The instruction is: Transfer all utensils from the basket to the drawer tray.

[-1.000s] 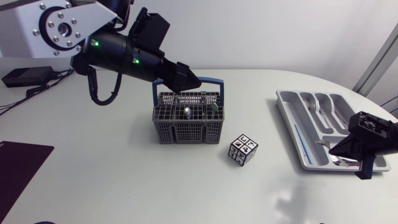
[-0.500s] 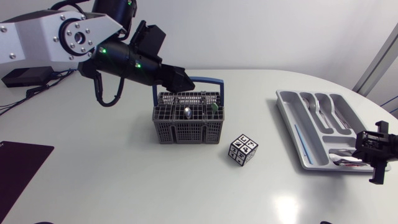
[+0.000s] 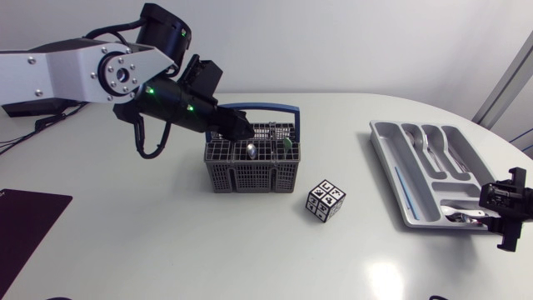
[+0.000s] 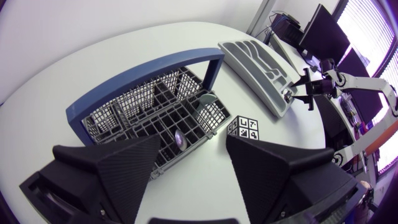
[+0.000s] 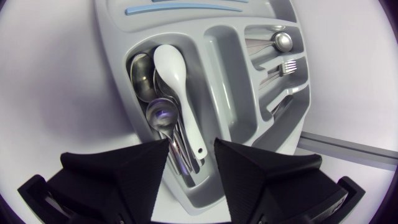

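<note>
Left jaws by the basket (image 3: 250,177), spoon (image 3: 251,151) close.
Basket mid-table, drawer tray (image 3: 390,158) at 3 o'clock. My left gripper (image 4: 193,155) is spread wide at the basket's 11 o'clock; my right gripper (image 5: 191,149), spread too, is over the tray. The spoon stands upright, 6 o'clock from my left jaws.

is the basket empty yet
Not empty: a spoon and another utensil stand in the basket.

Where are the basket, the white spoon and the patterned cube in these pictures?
basket (image 3: 250,175), head view, on its front grid wall.
white spoon (image 5: 169,65), right wrist view, on its bowl.
patterned cube (image 3: 327,195), head view, on its top face.
</note>
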You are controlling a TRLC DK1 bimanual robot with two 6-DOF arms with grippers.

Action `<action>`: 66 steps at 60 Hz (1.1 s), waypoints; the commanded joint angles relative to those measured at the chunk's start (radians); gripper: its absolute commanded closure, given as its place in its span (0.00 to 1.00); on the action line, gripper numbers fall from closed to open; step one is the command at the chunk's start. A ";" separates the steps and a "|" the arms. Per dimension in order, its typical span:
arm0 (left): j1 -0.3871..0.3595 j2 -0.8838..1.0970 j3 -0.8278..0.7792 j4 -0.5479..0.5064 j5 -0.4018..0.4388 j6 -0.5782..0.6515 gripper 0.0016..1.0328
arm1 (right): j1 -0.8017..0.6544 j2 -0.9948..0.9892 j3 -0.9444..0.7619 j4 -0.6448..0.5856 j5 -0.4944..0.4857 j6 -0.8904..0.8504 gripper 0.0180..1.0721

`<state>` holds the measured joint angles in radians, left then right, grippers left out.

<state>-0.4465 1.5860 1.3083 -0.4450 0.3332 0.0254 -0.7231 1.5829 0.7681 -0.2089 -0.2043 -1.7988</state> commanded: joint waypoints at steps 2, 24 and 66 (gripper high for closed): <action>-0.015 0.029 -0.026 0.005 -0.014 -0.022 0.28 | -0.002 -0.063 -0.020 -0.024 -0.001 0.052 0.25; 0.000 0.103 -0.009 -0.012 -0.051 -0.030 0.33 | 0.125 -0.288 0.017 -0.291 -0.070 0.349 0.17; -0.008 0.220 0.074 0.009 -0.052 -0.058 0.52 | 0.679 -0.564 -0.027 -0.422 0.059 0.768 0.17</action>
<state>-0.4480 1.7809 1.3544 -0.4423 0.2787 -0.0044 -0.0654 1.0248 0.7681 -0.6228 -0.1577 -1.0725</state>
